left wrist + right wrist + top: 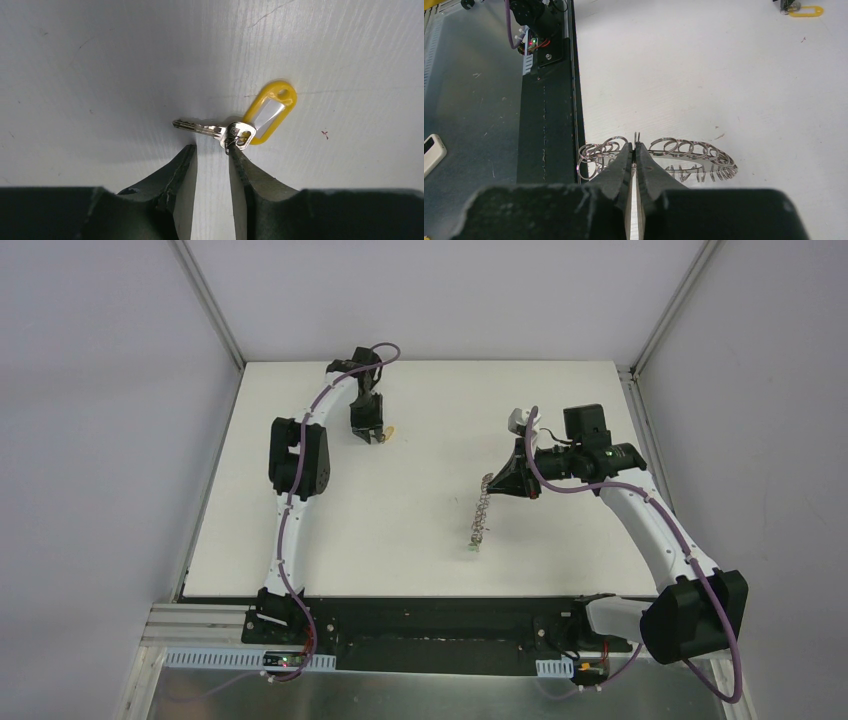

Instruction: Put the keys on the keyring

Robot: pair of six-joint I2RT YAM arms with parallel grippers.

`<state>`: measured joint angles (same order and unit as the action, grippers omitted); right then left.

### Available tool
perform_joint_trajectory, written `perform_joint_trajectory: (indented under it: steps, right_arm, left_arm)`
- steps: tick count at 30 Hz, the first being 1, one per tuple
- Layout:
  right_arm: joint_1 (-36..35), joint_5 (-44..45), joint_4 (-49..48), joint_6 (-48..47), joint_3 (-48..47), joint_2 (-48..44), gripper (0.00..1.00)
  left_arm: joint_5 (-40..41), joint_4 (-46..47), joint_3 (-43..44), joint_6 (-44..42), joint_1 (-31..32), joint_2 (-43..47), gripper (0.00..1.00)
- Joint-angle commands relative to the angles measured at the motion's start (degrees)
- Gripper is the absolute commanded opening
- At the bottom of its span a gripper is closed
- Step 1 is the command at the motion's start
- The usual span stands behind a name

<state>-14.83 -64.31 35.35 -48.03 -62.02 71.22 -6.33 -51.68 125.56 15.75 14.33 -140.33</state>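
A silver key (pixel 207 130) with a yellow tag (pixel 272 111) lies flat on the white table (pixel 100 75). My left gripper (pixel 211 151) stands just short of it, jaws partly open. Its right fingertip (pixel 234 152) touches the key's head and nothing sits between the fingers. From above, this key (pixel 390 433) lies beside the left gripper (pixel 368 432) towards the back, a little left of the middle. My right gripper (pixel 636 146) is shut on a wire loop of the keyring (pixel 696 156), holding it on edge. In the top view the keyring (pixel 481 512) runs down to a small green key (pixel 471 550).
A black rail (pixel 546 125) borders the table's near edge, with a metal shelf (pixel 469 100) beyond it and a small white object (pixel 431 150) lying there. Grey walls (pixel 110 440) close in the table on three sides.
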Motion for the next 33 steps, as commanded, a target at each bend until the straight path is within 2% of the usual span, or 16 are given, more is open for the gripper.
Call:
perform_joint_trajectory:
  steps: [1, 11, 17, 24, 33]
  right_arm:
    - [0.4, -2.5, -1.1, 0.1, -0.3, 0.0, 0.04]
    - [0.4, -2.8, -1.1, 0.2, -0.2, -0.2, 0.05]
    - [0.4, -2.8, -1.1, 0.1, -0.3, -0.4, 0.05]
    - [0.4, -3.1, -1.1, 0.2, -0.4, -0.3, 0.05]
    - [0.4, -3.3, -1.3, 0.3, -0.3, -0.4, 0.05]
  left_arm:
    - [1.2, -2.6, 2.3, -1.0, 0.7, -0.5, 0.28]
    - [1.1, -1.6, 1.3, -1.6, 0.8, 0.0, 0.13]
    - [1.6, 1.5, -4.2, -2.7, 0.7, 2.9, 0.00]
    - [0.3, 7.4, -12.6, -4.2, 0.7, 9.9, 0.00]
    - [-2.8, 11.5, -17.5, -7.3, 0.7, 16.2, 0.00]
